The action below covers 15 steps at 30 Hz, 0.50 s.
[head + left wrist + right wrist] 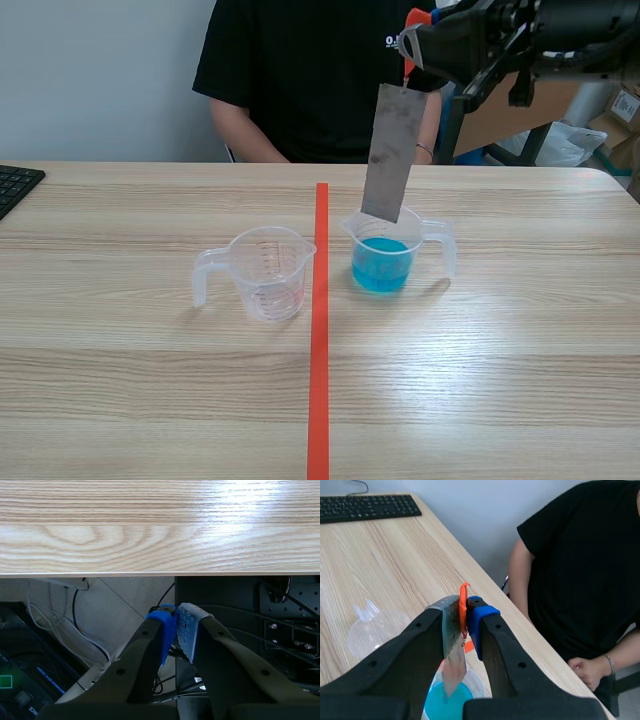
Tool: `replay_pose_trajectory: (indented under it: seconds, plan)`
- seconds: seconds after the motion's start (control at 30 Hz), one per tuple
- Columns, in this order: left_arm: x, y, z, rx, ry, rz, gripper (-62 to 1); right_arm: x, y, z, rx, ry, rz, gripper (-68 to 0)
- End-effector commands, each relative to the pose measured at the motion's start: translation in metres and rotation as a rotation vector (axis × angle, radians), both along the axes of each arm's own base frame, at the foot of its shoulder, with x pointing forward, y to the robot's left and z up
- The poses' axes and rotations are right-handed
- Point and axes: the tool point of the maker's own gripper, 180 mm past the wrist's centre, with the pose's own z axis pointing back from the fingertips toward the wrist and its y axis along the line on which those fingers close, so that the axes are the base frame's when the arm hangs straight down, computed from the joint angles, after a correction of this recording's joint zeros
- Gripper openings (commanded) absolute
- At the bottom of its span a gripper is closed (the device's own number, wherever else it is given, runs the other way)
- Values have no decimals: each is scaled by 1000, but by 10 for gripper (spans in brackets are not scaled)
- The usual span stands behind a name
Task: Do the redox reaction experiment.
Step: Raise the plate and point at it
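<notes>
Your right gripper (418, 72), upper right of the frame, clamps the orange-red piece from which the grey metal strip (388, 155) hangs. The strip hangs almost upright, lower end pointing into the beaker (420, 238) of blue liquid (381, 268), perhaps not touching the liquid. Your left gripper (176, 630) is closed, empty.

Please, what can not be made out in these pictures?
Scene view: the red scale on the empty clear plastic measuring cup is too small to read; an edge cuts off the black keyboard.
Right wrist view: the right gripper and grey metal strip hide most of the clear cup of blue liquid.
Left wrist view: only the left gripper, wooden table, floor, cables and black equipment show; both cups are outside it.
</notes>
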Motion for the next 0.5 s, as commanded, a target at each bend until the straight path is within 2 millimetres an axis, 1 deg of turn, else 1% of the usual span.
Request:
replay_pose_trajectory:
  seconds: [0.0,0.17,0.3,0.4,0.47]
  plan:
    - [1,-2,3,-8,-14,0,-560,-1,-2,21,9,-54,13,-658]
    - [1,-2,3,-8,-14,-1,-560,-2,-2,22,-1,-53,13,-658]
    - [4,1,4,1,-14,-22,-560,-1,-8,30,25,-57,-2,-658]
    - [10,5,7,15,-15,-67,-560,1,-14,35,32,-72,-18,-658]
    - [18,10,12,21,-28,-93,-560,1,-16,38,34,-77,-25,-658]
